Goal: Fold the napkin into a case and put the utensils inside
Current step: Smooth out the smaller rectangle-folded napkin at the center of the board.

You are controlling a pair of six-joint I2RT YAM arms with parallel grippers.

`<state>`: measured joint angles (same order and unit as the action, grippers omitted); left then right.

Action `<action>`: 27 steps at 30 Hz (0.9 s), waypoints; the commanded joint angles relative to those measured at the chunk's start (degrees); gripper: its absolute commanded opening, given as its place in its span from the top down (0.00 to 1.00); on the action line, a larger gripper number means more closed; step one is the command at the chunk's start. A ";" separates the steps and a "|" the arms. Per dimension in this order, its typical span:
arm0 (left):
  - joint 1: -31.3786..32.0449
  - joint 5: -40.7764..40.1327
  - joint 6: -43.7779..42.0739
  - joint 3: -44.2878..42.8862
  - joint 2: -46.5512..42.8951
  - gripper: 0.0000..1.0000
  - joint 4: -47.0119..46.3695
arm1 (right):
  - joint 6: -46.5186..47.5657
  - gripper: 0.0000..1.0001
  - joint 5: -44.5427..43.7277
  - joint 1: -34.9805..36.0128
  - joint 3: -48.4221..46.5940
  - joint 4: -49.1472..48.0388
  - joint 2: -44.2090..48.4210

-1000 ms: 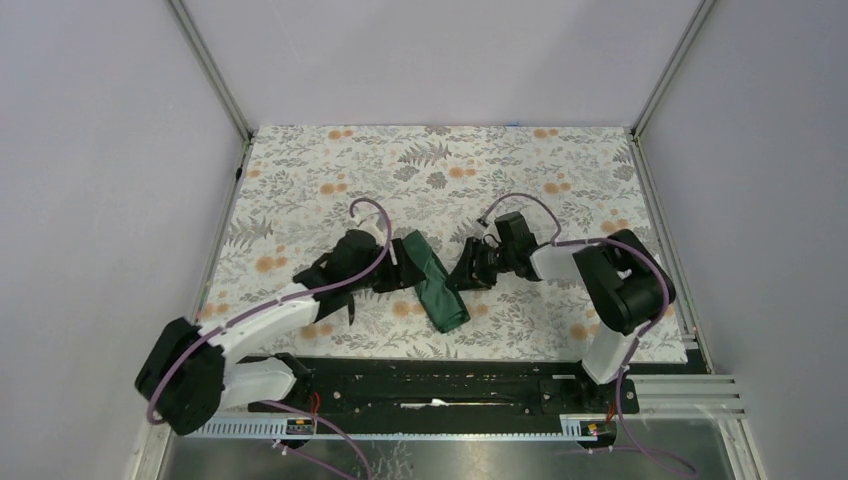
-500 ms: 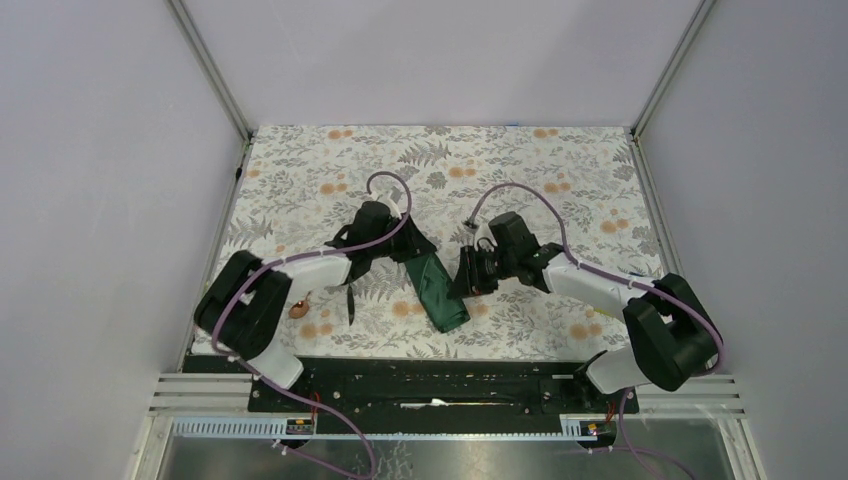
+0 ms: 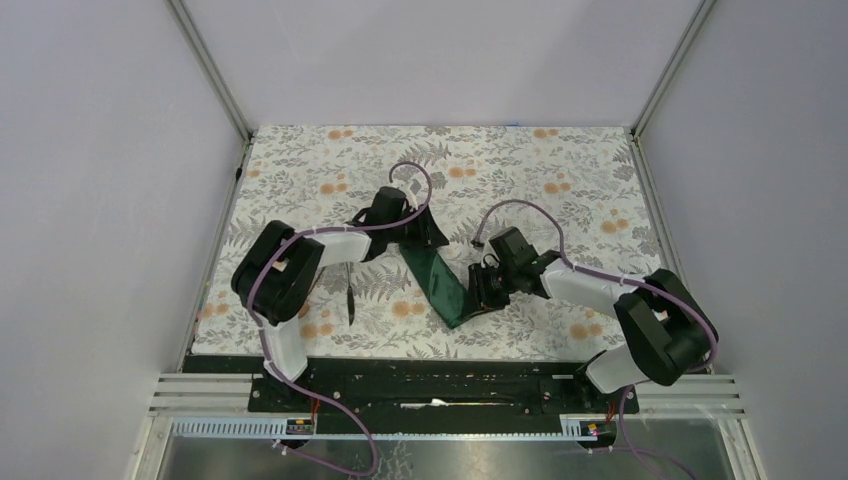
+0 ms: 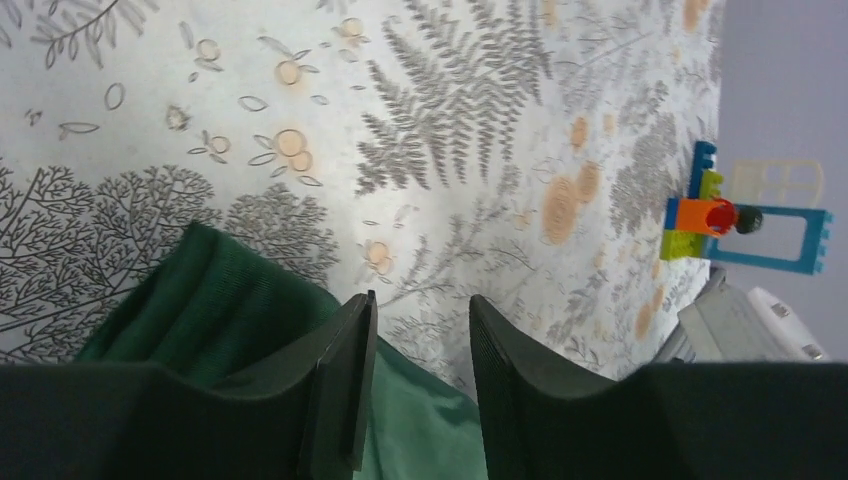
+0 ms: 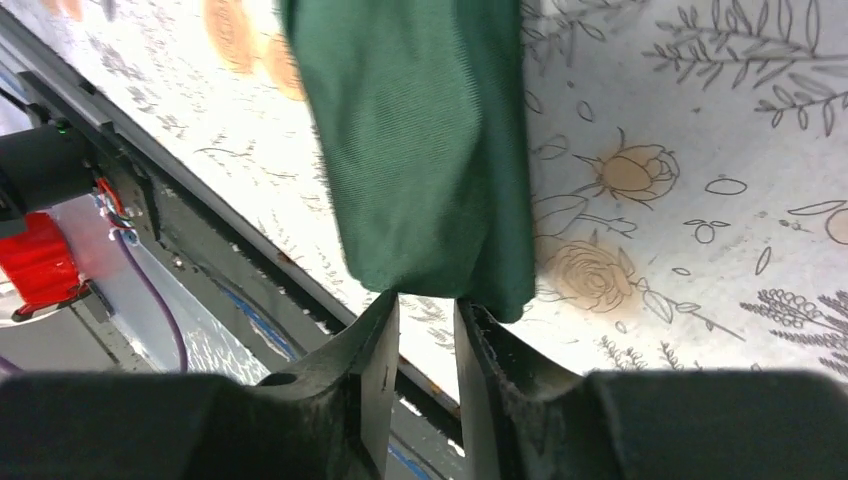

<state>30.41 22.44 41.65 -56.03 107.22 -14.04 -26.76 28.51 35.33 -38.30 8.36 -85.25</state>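
We see the desk point(image 3: 560, 170) covered by a floral tablecloth. On it the napkin point(image 3: 438, 285), folded into a long narrow strip, lies slantwise at the middle between the two arms. The left hand point(image 4: 420, 305) sits at the strip's far end, fingers parted, with tablecloth showing through the gap. The right hand point(image 5: 425, 300) meets the near end with a narrow gap; we cannot tell whether it pinches the cloth. A thin black knife point(image 3: 350, 300) lies left of the napkin. Small toy blocks point(image 4: 705, 215) stand well apart.
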 commanded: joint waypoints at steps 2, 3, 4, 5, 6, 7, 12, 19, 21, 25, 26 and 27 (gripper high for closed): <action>-0.64 3.22 -2.43 -3.56 -8.27 0.53 3.29 | 1.76 0.64 -2.17 2.73 -7.59 6.85 4.57; -0.95 3.23 -2.12 -3.36 -8.69 0.53 3.50 | 0.78 0.63 -1.50 3.52 -8.41 6.50 4.39; -1.31 3.03 -1.72 -2.81 -8.85 0.55 3.23 | -0.10 0.62 -0.52 4.20 -8.98 5.10 4.01; -1.84 2.53 -1.40 -1.98 -8.76 0.56 2.62 | -1.05 0.61 0.62 4.63 -8.96 3.40 3.54; -2.51 2.33 -1.20 -1.35 -8.30 0.56 2.20 | -2.00 0.60 1.75 4.81 -8.57 1.51 2.96; -3.24 2.24 -0.97 -0.87 -7.42 0.57 2.10 | -2.77 0.60 2.54 4.86 -8.27 0.27 2.27; -6.60 2.43 -2.29 -1.47 -0.03 0.59 1.30 | -2.28 0.59 -1.05 4.84 -5.13 -1.74 0.28; -7.39 0.21 -4.14 -4.81 7.22 0.60 2.90 | 1.59 0.58 -17.49 4.78 -1.99 2.35 -3.17; -7.39 -0.52 -4.31 -4.95 6.03 0.60 4.05 | 3.08 0.58 -23.72 4.83 -3.96 8.98 -2.72; -7.31 0.88 -3.48 -3.59 -0.37 0.54 5.43 | 3.39 0.55 -25.54 4.84 -7.40 15.57 3.35; -7.30 1.63 -3.29 -3.49 -2.03 0.52 5.92 | 3.06 0.55 -25.48 4.98 -8.70 17.15 4.55; -7.30 2.48 -3.14 -3.40 -3.42 0.48 6.23 | 2.98 0.53 -25.15 5.12 -10.00 18.43 5.64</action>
<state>22.94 24.23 39.44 -59.92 110.72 -11.25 -25.26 9.43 40.03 -43.13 17.61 -85.25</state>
